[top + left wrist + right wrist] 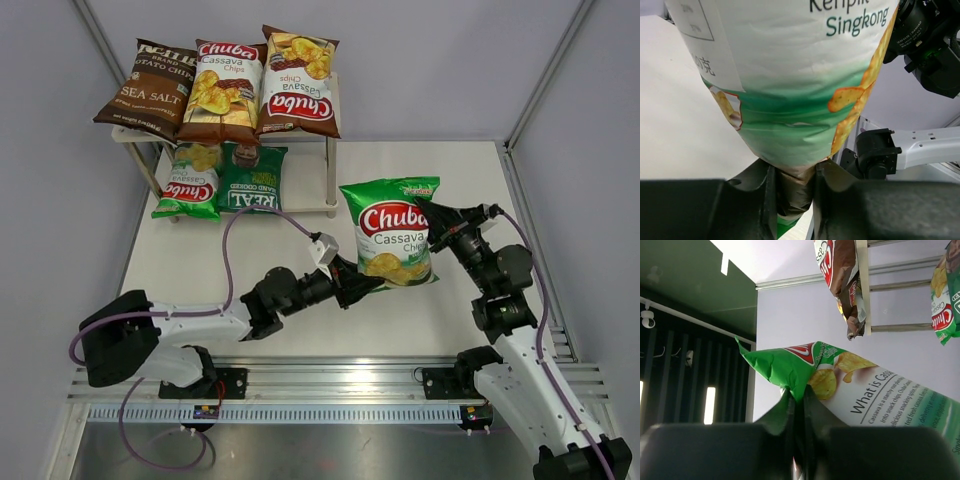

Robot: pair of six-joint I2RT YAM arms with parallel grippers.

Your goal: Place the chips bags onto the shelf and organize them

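Since left pincer (794, 186) and right pincer (797, 405) both clamp the green bag (392, 230), I would free one before carrying it to the shelf (312, 190), upper left.

Place: robot lab test cell
Enclosure: white table (200, 270) boxed in by plain grey panels (430, 60)
Rig: left arm (200, 325) and right arm (520, 340) bolted to an aluminium rail (340, 385); purple cables (227, 255) trailing
Props: small shelf (310, 185) of chips bags (225, 90)
Beyond: perhaps a dark slatted wall (685, 365); dimly seen
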